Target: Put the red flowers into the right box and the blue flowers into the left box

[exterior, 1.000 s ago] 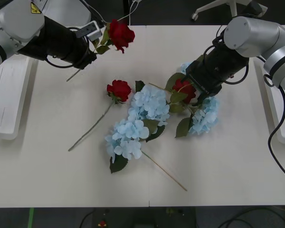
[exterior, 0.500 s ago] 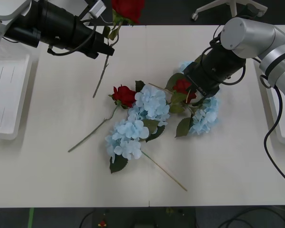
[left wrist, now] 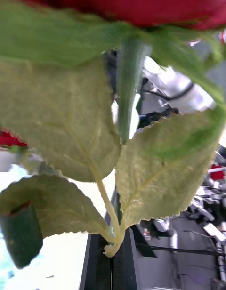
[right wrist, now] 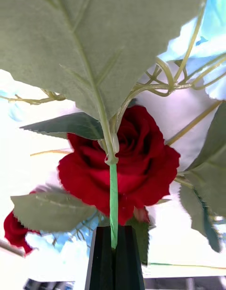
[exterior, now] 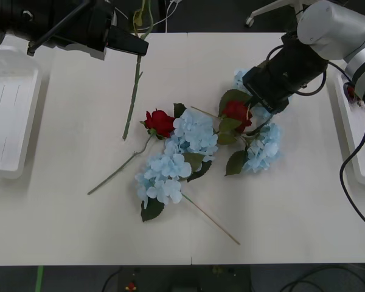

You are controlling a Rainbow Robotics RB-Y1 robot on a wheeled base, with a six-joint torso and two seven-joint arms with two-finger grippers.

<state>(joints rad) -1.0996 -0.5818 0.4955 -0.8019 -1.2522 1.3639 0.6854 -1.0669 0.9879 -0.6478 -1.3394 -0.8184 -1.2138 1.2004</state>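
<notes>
Front view: my left gripper (exterior: 135,47) sits above the worktop's far edge, left of centre, fingers pinched on a rose stem (exterior: 132,97). That stem now hangs down over the worktop; its bloom, in sight half a second ago, has risen past the top of the picture. My right gripper (exterior: 255,103) has moved only slightly since then, and the red rose (exterior: 237,111) beside it has stayed in place. In the right wrist view the black fingers (right wrist: 104,261) are pressed together on a green stem in front of that rose. In the left wrist view the fingers (left wrist: 100,266) clamp a stem below broad leaves (left wrist: 61,125). A third red rose (exterior: 160,122) and the blue flowers (exterior: 191,134) lie unmoved at mid-worktop. The left box (exterior: 15,170) rests at the left edge, the right box (exterior: 356,146) at the right edge.
</notes>
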